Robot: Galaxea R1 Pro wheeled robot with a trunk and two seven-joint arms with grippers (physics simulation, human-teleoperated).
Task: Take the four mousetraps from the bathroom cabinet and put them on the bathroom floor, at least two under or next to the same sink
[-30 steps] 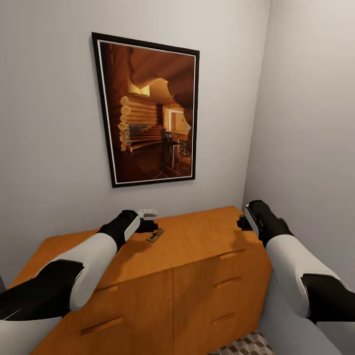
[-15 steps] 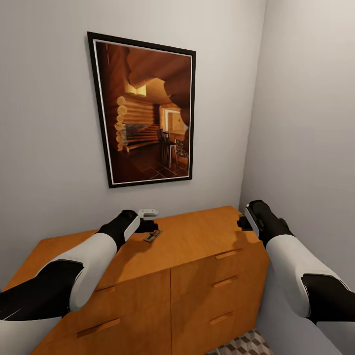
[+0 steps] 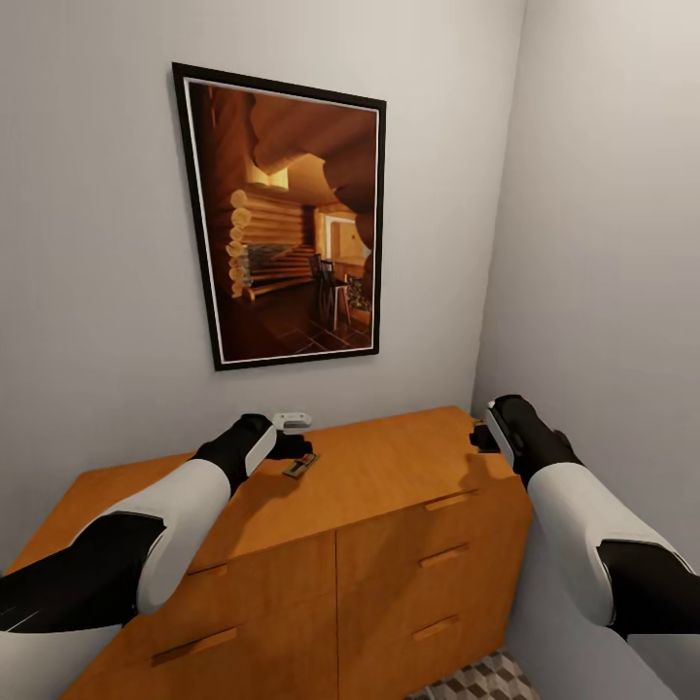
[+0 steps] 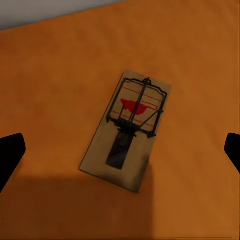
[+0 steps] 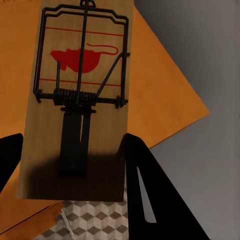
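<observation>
The wide low orange-brown wooden cabinet [image 3: 389, 486] stood in a corner of pale grey walls, its drawer fronts with slim bar handles facing the robot. Above it hung a tall black-framed picture of a log interior [image 3: 287, 214]. A patch of the cube-patterned tiled floor [image 3: 481, 681] showed at the cabinet's foot. The left gripper [image 3: 292, 445] hovered over the cabinet top with its black fingers [image 4: 10, 155] spread wide apart, one at either side of a flat tan wooden mousetrap with a red mouse print [image 4: 127, 129] that lay flat on the top, untouched. The right gripper [image 3: 478, 437] was near the cabinet's right end, its fingers [image 5: 145, 180] clamped on a second tan mousetrap [image 5: 80, 95], held above the cabinet's corner.
</observation>
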